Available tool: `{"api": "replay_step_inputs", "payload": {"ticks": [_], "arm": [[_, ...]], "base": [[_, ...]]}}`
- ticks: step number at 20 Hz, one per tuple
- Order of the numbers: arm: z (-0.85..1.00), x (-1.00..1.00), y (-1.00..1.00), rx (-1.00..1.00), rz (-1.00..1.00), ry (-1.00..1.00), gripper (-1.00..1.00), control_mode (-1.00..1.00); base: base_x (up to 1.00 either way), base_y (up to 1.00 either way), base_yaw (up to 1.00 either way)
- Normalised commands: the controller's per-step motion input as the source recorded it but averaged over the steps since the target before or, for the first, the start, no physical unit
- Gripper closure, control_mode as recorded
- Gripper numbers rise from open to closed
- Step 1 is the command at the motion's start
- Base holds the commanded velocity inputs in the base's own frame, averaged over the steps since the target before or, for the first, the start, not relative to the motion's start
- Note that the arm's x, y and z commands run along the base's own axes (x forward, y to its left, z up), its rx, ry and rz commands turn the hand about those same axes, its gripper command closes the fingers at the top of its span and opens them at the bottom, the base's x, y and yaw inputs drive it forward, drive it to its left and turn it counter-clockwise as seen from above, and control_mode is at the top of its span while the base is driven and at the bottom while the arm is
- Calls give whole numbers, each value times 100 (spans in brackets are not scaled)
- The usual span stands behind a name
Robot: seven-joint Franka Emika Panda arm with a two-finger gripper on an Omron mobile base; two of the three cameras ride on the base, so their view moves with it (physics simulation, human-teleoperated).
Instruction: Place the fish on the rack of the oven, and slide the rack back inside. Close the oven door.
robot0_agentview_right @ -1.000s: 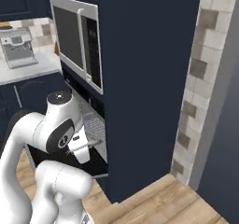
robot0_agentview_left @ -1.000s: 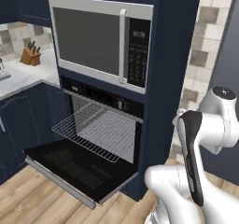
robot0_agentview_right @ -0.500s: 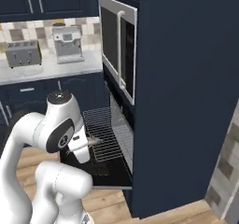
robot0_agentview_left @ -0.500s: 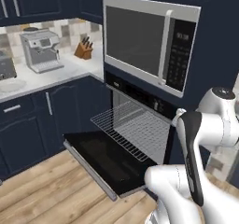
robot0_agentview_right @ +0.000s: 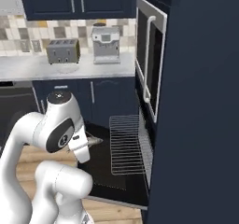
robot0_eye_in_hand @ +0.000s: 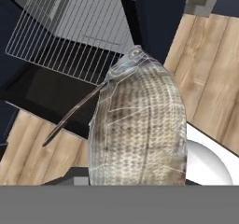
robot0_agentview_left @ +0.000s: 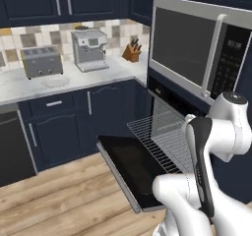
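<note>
Hand view has the gripper point(robot0_eye_in_hand: 135, 183) clenched on the fish point(robot0_eye_in_hand: 137, 134), carried toward the rack point(robot0_eye_in_hand: 70, 36) at eleven o'clock, pulled out over the lowered oven door point(robot0_eye_in_hand: 51, 97) to receive it.

Toaster point(robot0_agentview_left: 42, 61) on countertop point(robot0_agentview_left: 19, 88)

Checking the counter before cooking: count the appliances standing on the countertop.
2. A grey toaster stands at the left; a silver coffee machine stands to its right, nearer the knife block. More may lie beyond the frame.
</note>
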Motion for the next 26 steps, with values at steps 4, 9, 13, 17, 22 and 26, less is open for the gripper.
{"api": "replay_step_inputs", "payload": {"ticks": [4,9,13,17,22,26], "arm": [[0,0,0,0,0,0,100,100],[0,0,0,0,0,0,100,100],[0,0,0,0,0,0,100,100],[-17,25,11,0,1,0,100,-100],[-13,21,3,0,0,3,100,-100],[-24,38,8,0,0,4,100,-100]], "base": [[3,-46,35],[0,-64,29],[10,-31,20],[8,0,2],[0,0,0],[0,0,0]]}}
